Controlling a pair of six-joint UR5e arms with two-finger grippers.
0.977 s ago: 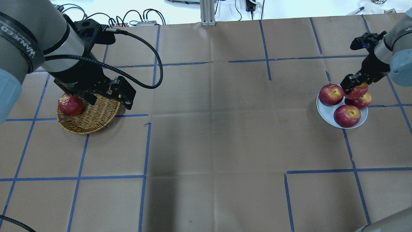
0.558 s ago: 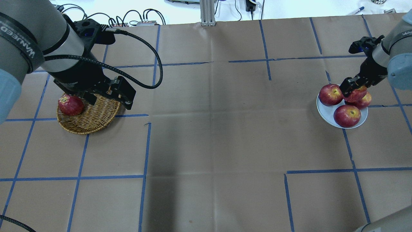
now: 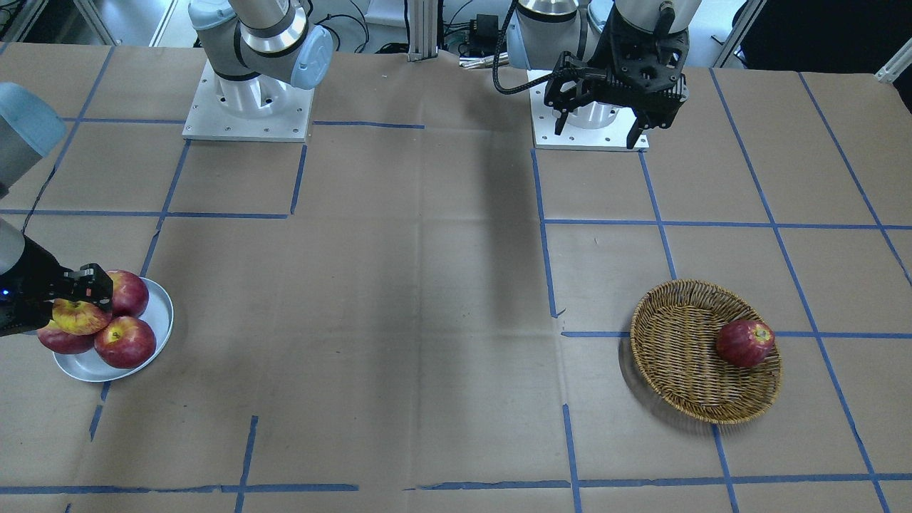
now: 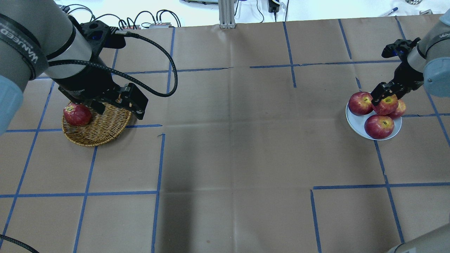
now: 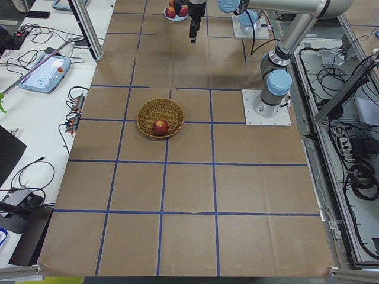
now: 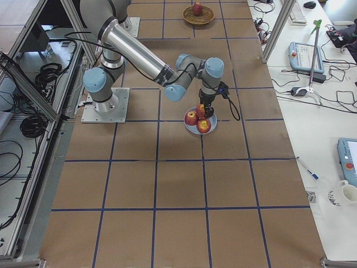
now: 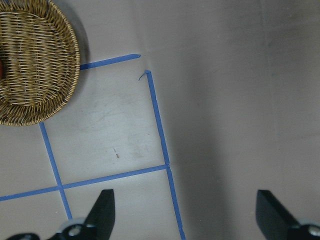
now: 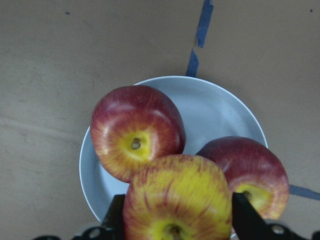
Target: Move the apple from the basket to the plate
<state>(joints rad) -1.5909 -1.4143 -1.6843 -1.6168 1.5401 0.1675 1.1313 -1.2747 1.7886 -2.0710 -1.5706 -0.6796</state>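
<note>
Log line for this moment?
right gripper: opening around apple over plate | left gripper: open near basket | red apple: in basket

I find the basket (image 4: 102, 133), one apple (image 4: 77, 114) inside, near the table's (image 4: 228, 158) left edge; the plate (image 4: 354, 123), fourth apple (image 4: 386, 104) above three apples (image 4: 379, 126), near its right.

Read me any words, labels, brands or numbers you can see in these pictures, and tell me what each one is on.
Black band on the left arm: slanted white capitals, roughly "WANJEED", not certain.
Left arm's wrist: small white print, too small to read.
Right arm: letters cut off at the picture's edge, unreadable.
Apple, plate, basket: no text.
</note>
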